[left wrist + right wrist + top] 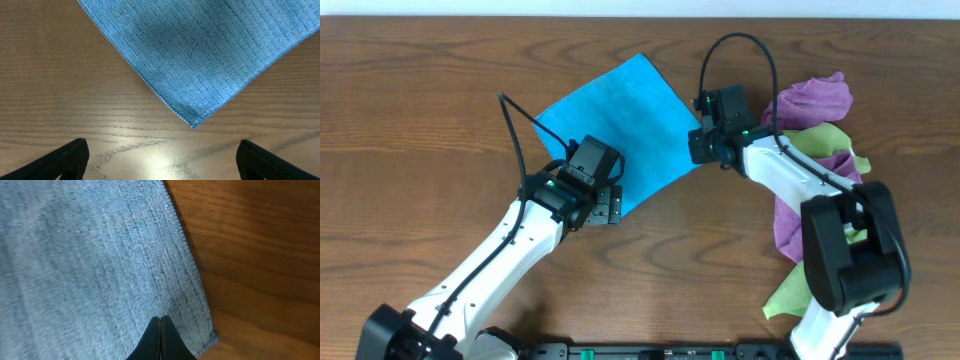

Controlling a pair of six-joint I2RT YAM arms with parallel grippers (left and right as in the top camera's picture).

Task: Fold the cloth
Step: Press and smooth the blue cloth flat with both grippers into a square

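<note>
A blue cloth (pixel 615 120) lies flat on the wooden table as a diamond. My left gripper (pixel 605 205) is open and empty just in front of the cloth's near corner. In the left wrist view, that corner (pixel 192 122) points at the gap between my fingers (pixel 162 160), with bare wood between. My right gripper (pixel 698 145) is at the cloth's right corner. In the right wrist view its fingertips (pixel 160 317) are pressed together over the cloth (pixel 75 255), close to the edge. I see no cloth between them.
A pile of purple cloths (pixel 810 100) and green cloths (pixel 825 140) lies at the right, beside and under the right arm. Bare wooden table (pixel 420 120) stretches to the left and in front of the cloth.
</note>
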